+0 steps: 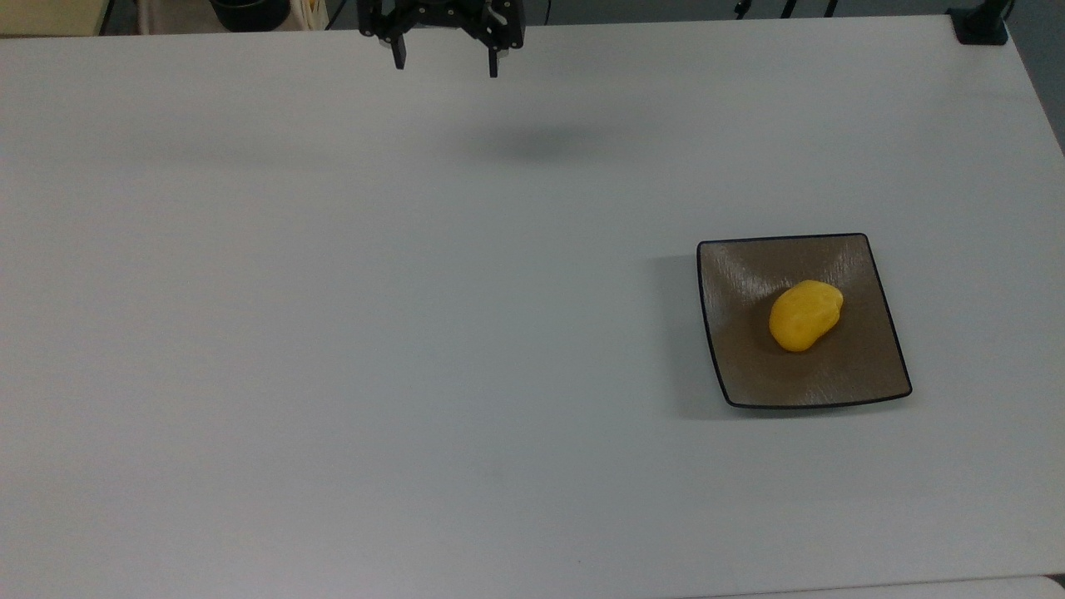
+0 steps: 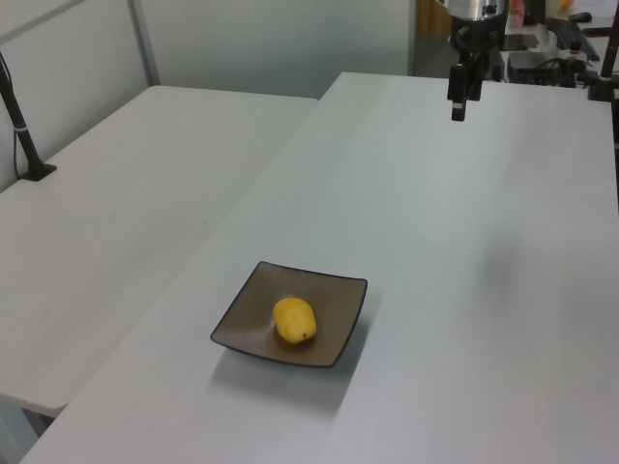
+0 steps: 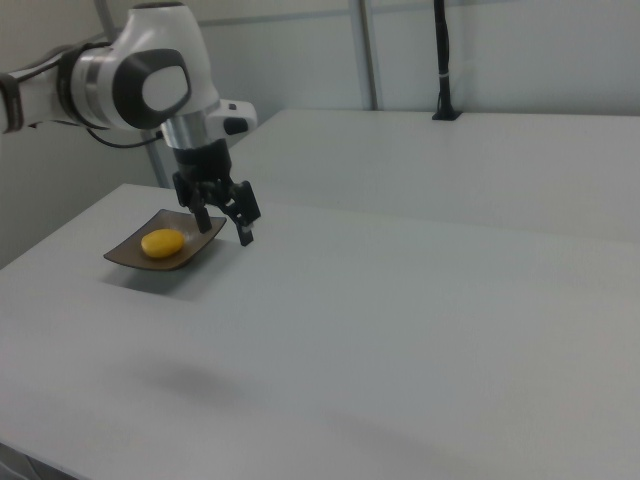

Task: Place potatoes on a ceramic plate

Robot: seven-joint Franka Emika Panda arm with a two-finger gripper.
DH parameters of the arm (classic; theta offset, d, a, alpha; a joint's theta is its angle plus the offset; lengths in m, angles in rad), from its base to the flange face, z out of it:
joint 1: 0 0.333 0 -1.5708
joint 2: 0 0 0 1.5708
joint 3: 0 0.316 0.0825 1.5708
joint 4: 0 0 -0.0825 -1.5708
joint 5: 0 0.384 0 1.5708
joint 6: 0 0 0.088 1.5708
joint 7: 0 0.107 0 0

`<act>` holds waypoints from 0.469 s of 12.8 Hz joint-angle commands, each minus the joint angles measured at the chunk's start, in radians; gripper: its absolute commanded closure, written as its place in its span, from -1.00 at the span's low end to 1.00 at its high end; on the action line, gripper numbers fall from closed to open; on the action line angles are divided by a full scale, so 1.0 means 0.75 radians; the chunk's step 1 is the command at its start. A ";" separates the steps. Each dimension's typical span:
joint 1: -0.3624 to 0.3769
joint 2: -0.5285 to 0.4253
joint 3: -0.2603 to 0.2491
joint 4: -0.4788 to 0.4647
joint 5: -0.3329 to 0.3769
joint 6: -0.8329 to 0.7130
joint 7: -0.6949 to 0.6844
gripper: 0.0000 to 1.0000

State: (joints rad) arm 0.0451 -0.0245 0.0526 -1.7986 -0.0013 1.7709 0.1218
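The potato [image 1: 804, 314] is sitting right in the middle of the plate [image 1: 865, 378], lumpy oval shape, bright yellow w/ a matte skin. Its long axis is running diagonally in the top view, fatter end pointing toward the top view's lower left, narrower end toward the upper right. The plate is square, glossy brown w/ fine streaks, thin black rim, corners curling up a bit. It's lying flat on the table [image 1: 333, 333], toward the top view's right.

The gripper [image 1: 447, 62] is hanging at the far edge of the table in the top view, well apart from the plate, black fingers spread wide w/ nothing between them. It's casting a soft shadow on the tabletop below. In the right view the gripper [image 3: 226, 223] is dangling from the white arm [image 3: 140, 85], fingers pointing down.

Table is plain matte white/light grey, smooth. A second white table [image 2: 126, 193] is standing beside it in the left view, w/ a black clamped post [image 2: 21, 126] at its edge. Pale wall panels are running behind in the right view.
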 commanded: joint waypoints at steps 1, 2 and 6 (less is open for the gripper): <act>0.018 0.051 -0.064 -0.009 0.047 0.028 -0.097 -1.00; 0.018 0.043 -0.066 -0.011 0.047 0.064 -0.097 -1.00; 0.064 0.033 -0.088 -0.017 0.045 0.073 -0.081 -1.00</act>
State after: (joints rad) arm 0.0469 0.0182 0.0149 -1.7984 0.0114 1.8099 0.0748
